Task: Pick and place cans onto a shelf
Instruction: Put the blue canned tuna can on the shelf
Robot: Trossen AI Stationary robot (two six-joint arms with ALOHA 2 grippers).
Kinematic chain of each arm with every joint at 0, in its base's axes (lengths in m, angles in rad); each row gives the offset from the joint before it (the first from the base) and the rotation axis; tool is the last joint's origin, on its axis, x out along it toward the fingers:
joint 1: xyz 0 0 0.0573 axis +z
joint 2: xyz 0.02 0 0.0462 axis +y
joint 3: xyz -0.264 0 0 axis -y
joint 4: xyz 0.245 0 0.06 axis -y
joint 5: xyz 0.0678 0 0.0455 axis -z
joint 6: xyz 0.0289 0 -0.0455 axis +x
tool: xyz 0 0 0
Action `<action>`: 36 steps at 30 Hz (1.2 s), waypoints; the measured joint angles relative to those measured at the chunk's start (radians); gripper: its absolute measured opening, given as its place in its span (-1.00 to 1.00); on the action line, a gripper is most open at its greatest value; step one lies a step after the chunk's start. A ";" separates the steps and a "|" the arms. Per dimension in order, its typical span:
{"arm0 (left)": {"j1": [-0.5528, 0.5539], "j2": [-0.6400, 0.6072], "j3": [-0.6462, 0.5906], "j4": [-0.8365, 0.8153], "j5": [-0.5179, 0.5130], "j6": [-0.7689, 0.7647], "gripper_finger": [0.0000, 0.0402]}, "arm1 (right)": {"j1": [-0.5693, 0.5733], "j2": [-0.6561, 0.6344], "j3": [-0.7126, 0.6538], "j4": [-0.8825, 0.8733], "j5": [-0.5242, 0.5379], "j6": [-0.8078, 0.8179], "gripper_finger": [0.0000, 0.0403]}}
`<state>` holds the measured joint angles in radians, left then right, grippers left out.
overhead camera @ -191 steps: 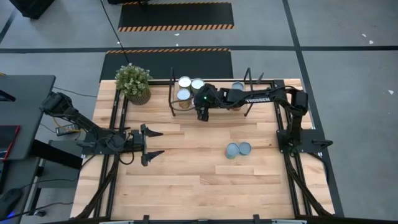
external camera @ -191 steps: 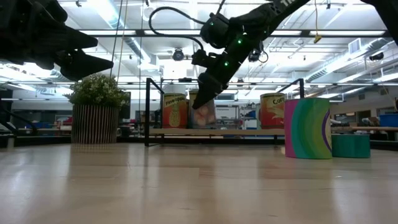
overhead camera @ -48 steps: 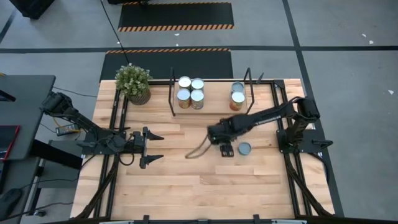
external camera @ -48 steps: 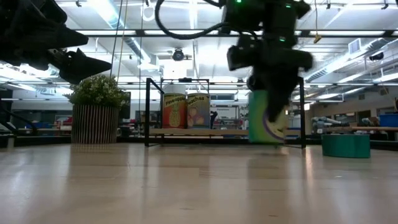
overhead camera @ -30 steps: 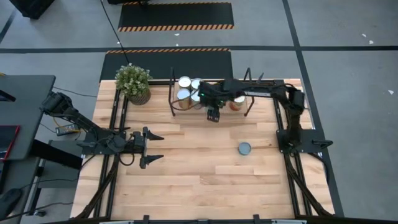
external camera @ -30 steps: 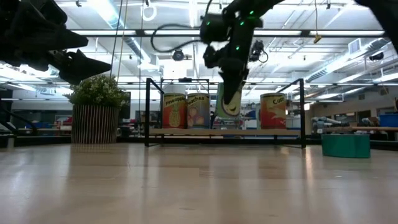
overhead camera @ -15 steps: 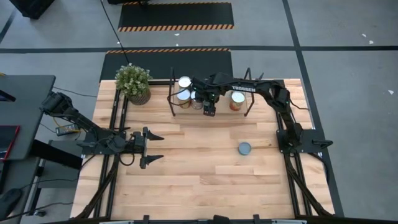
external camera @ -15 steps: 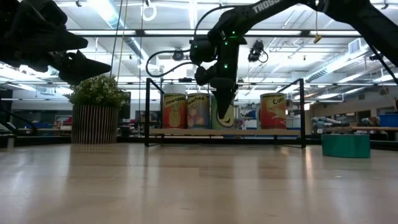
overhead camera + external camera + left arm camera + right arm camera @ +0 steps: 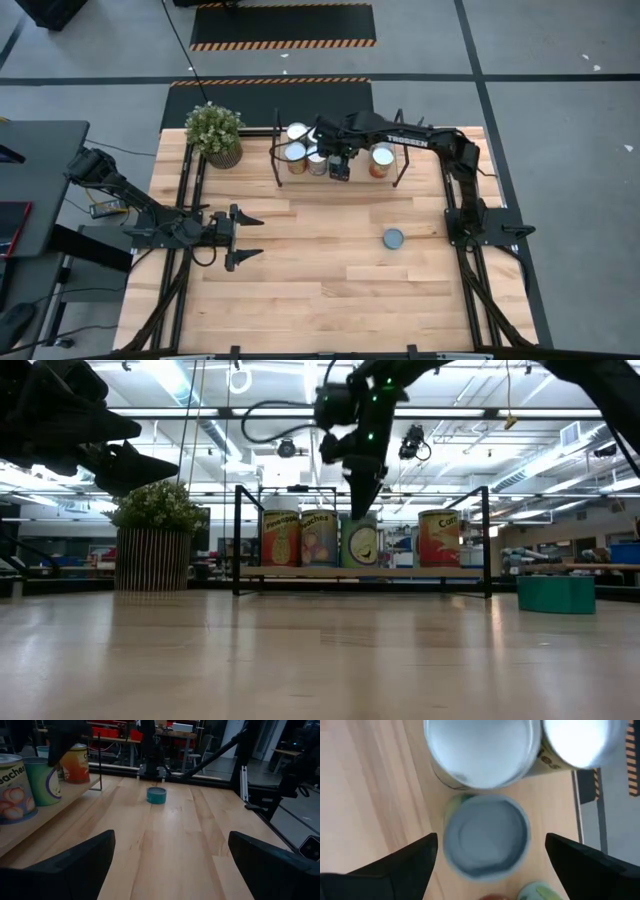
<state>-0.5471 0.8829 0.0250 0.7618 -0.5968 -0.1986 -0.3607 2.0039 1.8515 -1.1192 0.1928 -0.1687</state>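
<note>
My right gripper (image 9: 362, 500) is open, points down and hovers just above a green can (image 9: 360, 543) that stands upright on its base on the shelf (image 9: 400, 572). In the right wrist view the can's grey round top (image 9: 485, 837) shows between my spread fingers. Next to it on the shelf stand a peach-label can (image 9: 319, 538), a yellow can (image 9: 282, 538) and, farther right, an orange can (image 9: 438, 538). A low teal can (image 9: 393, 238) stands on the table. My left gripper (image 9: 248, 235) is open and empty at the table's left.
A potted plant (image 9: 214, 133) stands at the far left, next to the shelf's left black end frame (image 9: 277, 150). More silver can tops (image 9: 296, 131) fill the shelf's left part. There is bare tabletop (image 9: 320, 280) between the arms and toward the near edge.
My right gripper has lowered the green can onto the shelf beside the peach-label can. The can has gone from tilted to upright. The gripper has let go and risen above the can's top. The left arm has kept still.
</note>
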 joint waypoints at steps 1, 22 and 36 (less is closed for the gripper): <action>0.000 0.000 0.000 0.000 0.000 0.000 0.97 | 0.006 -0.012 0.000 -0.008 0.003 0.009 0.87; 0.000 0.000 0.000 -0.004 0.000 0.001 0.97 | 0.452 -0.159 -0.389 -0.018 -0.062 0.231 0.87; 0.000 0.000 0.000 -0.004 0.000 -0.001 0.97 | 0.501 -0.159 -0.677 0.078 -0.133 0.283 0.87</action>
<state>-0.5472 0.8829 0.0250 0.7582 -0.5968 -0.1992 0.1399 1.8450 1.1745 -1.0415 0.0595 0.1141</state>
